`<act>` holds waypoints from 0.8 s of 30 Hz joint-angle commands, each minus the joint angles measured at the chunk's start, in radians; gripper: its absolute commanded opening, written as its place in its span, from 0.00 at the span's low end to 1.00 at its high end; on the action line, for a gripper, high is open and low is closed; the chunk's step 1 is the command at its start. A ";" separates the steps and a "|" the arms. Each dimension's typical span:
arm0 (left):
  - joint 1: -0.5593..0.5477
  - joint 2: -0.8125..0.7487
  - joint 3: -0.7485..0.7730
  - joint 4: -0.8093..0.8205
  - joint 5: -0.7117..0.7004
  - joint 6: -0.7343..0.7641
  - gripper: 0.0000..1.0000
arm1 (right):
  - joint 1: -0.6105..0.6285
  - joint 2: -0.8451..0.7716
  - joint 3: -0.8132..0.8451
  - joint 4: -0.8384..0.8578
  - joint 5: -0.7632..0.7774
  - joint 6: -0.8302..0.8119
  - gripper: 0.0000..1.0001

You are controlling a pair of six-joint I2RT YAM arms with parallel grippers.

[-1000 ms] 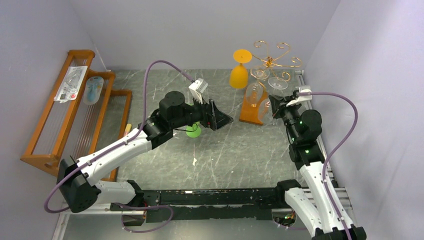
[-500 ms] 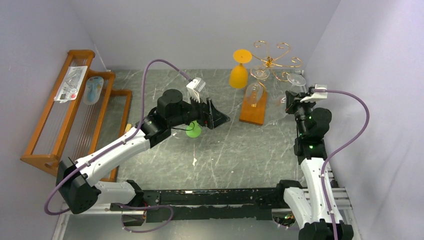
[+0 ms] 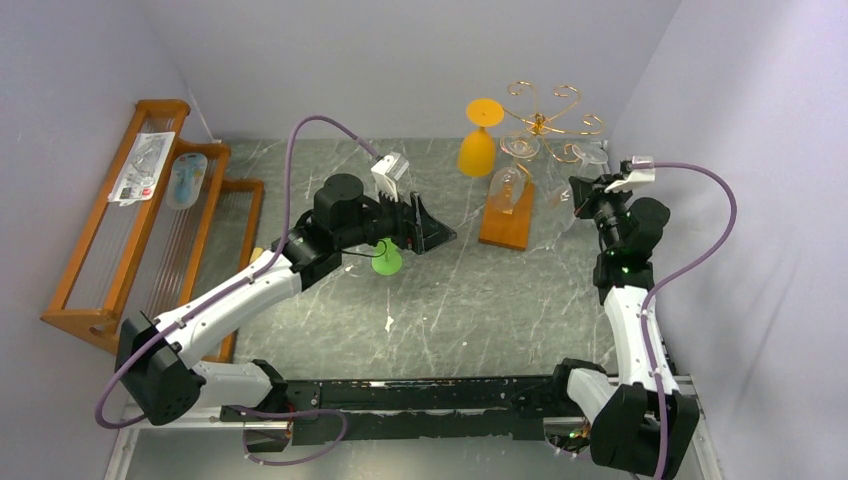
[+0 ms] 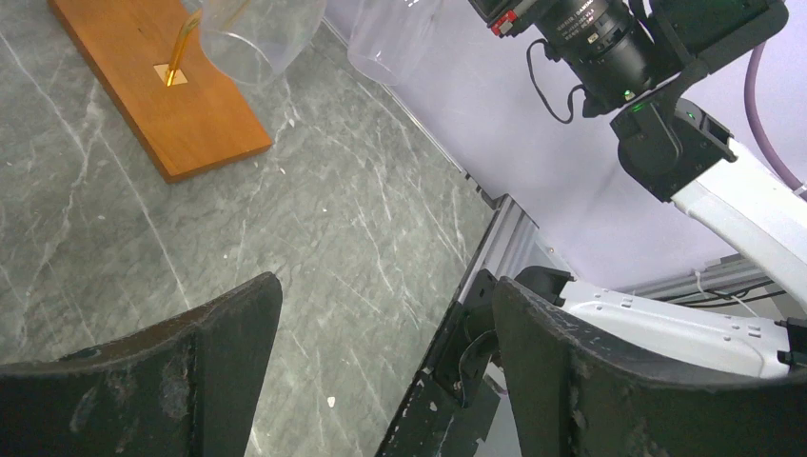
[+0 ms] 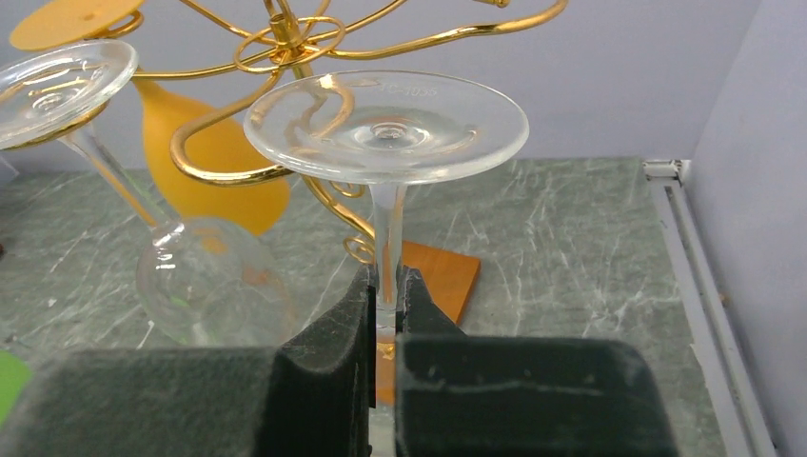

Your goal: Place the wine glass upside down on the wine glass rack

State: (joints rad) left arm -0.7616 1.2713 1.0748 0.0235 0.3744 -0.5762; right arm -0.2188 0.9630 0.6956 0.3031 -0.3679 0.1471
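My right gripper [image 5: 384, 286] is shut on the stem of a clear wine glass [image 5: 385, 124], held upside down with its round foot on top. The foot sits level with the gold scroll arms of the wine glass rack [image 5: 285, 38]; whether they touch I cannot tell. From above, the right gripper [image 3: 583, 190] and held wine glass [image 3: 592, 156] are just right of the wine glass rack [image 3: 545, 120] and its wooden base [image 3: 505, 225]. My left gripper [image 3: 435, 235] hangs open and empty over mid-table, as the left wrist view of the gripper [image 4: 385, 295] confirms.
Another clear glass [image 5: 205, 276] hangs upside down on the rack's left arm. An orange glass [image 3: 478, 150] stands inverted behind it. A green object [image 3: 386, 262] lies under the left arm. A large slatted wooden rack [image 3: 130, 220] lines the left wall. The right wall and rail [image 5: 685, 248] are close.
The right arm has carried the wine glass right, from beside the wooden base to the rack's right scroll arms. The left arm has drifted slightly left.
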 commanded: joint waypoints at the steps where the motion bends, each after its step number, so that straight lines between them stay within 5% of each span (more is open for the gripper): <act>1: 0.014 0.015 0.041 -0.005 0.040 -0.001 0.85 | -0.029 0.030 0.040 0.160 -0.101 0.041 0.00; 24: 0.032 0.037 0.042 -0.017 0.044 -0.002 0.84 | -0.035 0.267 0.176 0.112 -0.452 -0.095 0.00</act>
State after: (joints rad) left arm -0.7406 1.3045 1.0912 0.0143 0.3973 -0.5766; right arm -0.2512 1.2171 0.8341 0.3981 -0.7357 0.0849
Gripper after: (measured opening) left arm 0.844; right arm 0.045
